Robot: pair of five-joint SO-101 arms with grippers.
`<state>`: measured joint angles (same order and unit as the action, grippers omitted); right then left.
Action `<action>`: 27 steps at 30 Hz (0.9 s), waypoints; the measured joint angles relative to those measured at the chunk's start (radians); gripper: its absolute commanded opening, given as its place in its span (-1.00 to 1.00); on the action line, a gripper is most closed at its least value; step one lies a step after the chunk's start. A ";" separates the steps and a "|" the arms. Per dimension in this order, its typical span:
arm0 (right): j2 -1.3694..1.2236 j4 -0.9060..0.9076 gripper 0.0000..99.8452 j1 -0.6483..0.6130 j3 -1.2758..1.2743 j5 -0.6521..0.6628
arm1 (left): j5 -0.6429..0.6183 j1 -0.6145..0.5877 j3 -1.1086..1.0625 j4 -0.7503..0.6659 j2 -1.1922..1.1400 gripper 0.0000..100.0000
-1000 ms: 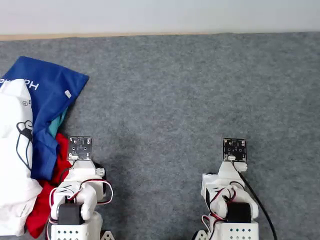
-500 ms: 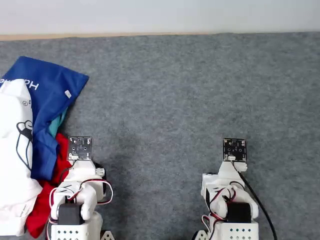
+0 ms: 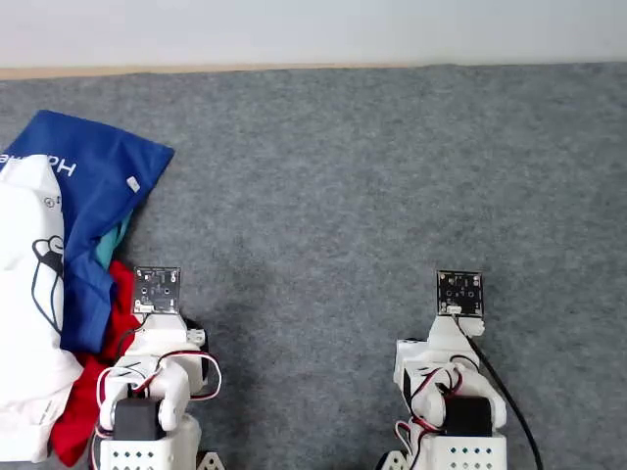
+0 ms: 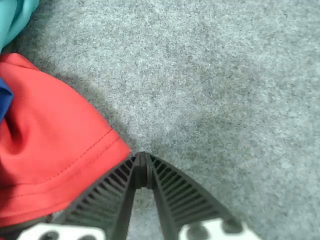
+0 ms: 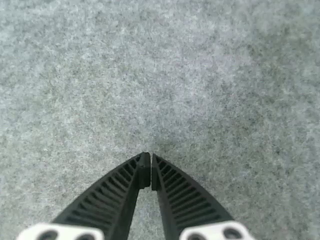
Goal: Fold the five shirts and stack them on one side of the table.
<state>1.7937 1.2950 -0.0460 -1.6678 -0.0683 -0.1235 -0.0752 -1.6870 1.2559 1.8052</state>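
Grey felt [image 3: 372, 176] is the whole working surface, and most of it lies bare in front of both arms, which I'd guess is the room kept for spreading and folding. The shirts sit in one loose heap at the left edge. A blue shirt [image 3: 98, 181] is on the far side, with a white shirt [image 3: 24, 294] draped over it nearer the arms. A teal shirt [image 3: 116, 238] peeks from under the blue, and a red shirt [image 3: 120, 294] at the bottom runs alongside the left arm [image 3: 147, 392]. I count four colours; a fifth I can't make out. None looks folded, so the job seems to be at its very start. Both arms are tucked low at the near edge, out of the working space. The left gripper [image 4: 143, 162] has its fingers pressed together on nothing, with the red hem right beside one finger, perhaps brushing it. The right gripper [image 5: 150, 165] is likewise closed and empty, over bare felt, well apart from the heap
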 measured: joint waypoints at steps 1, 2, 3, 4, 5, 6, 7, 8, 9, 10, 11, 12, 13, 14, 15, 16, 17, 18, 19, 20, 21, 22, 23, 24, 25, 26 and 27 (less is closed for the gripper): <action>0.000 0.000 -0.98 0.000 0.000 0.000 | 0.000 0.000 0.000 0.000 0.000 -0.99; 0.000 0.000 -0.98 0.000 0.000 0.000 | 0.000 0.000 0.000 0.000 0.000 -0.99; 0.000 0.000 -0.98 0.000 0.000 0.000 | 0.000 0.000 0.000 0.000 0.000 -0.99; 0.000 0.000 -0.98 0.000 0.000 0.000 | 0.000 0.002 0.000 0.000 0.000 -0.99; 0.000 0.000 -0.98 0.000 0.000 0.000 | 0.000 0.002 0.000 0.000 0.000 -0.99; 0.000 0.000 -0.98 0.000 0.000 0.000 | 0.000 0.002 0.000 0.000 0.000 -0.99; 0.000 0.000 -0.98 0.000 0.000 0.000 | 0.000 0.002 0.000 0.000 0.000 -0.99; 0.000 0.000 -0.98 0.000 0.000 0.000 | 0.000 0.002 0.000 0.000 0.000 -0.99; 0.000 0.000 -0.98 0.000 0.000 0.000 | 0.000 0.002 0.000 0.000 0.000 -0.99; 0.000 0.000 -0.98 0.000 0.000 0.000 | 0.000 0.002 0.000 0.000 0.000 -0.99; 0.000 0.000 -0.98 0.000 0.000 0.000 | 0.000 0.002 0.000 0.000 0.000 -0.99; 0.000 0.000 -0.98 0.000 0.000 0.000 | 0.000 0.002 0.000 0.000 0.000 -0.99; 0.000 0.000 -0.98 0.000 0.000 0.000 | 0.000 0.002 0.000 0.000 0.000 -0.99; 0.000 0.000 -0.98 0.000 0.000 0.000 | 0.000 0.002 0.000 0.000 0.000 -0.99; 0.000 0.000 -0.98 0.000 0.000 0.000 | 0.000 0.002 0.000 0.000 0.000 -0.99; 0.000 0.000 -0.98 0.000 0.000 0.000 | 0.000 0.002 0.000 0.000 0.000 -0.99; 0.000 0.000 -0.98 0.000 0.000 0.000 | 0.000 0.002 0.000 0.000 0.000 -0.99; 0.000 0.000 -0.98 0.000 0.000 0.000 | 0.000 0.002 0.000 0.000 0.000 -0.99; 0.000 0.000 -0.98 0.000 0.000 0.000 | 0.000 0.002 0.000 0.000 0.000 -0.99; 0.000 0.000 -0.98 0.000 0.000 0.000 | 0.000 0.002 0.000 0.000 0.000 -0.99; 0.000 0.000 -0.98 0.000 0.000 0.000 | 0.000 0.006 0.000 0.000 0.000 -0.99; 0.000 0.000 -0.98 0.000 0.000 0.000 | 0.000 0.020 0.000 0.000 0.000 -0.99; 0.000 0.000 -0.98 0.000 0.000 0.000 | -0.002 0.044 0.000 0.000 0.000 -0.99; 0.000 0.000 -0.98 0.000 0.000 0.000 | 0.000 0.069 0.000 -0.006 0.000 -0.99; 0.000 0.000 -0.98 0.000 0.000 0.000 | 0.000 0.080 0.000 -0.018 0.000 -0.99; 0.000 0.000 -0.98 0.000 0.000 0.000 | 0.000 0.078 0.000 -0.038 0.000 -0.99; 0.000 0.000 -0.98 0.000 0.000 0.000 | 0.000 0.075 0.000 -0.060 0.000 -0.99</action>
<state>1.7937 1.2950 -0.0460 -1.6678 -0.0683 -0.1235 0.0000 -1.6870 1.1960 1.8052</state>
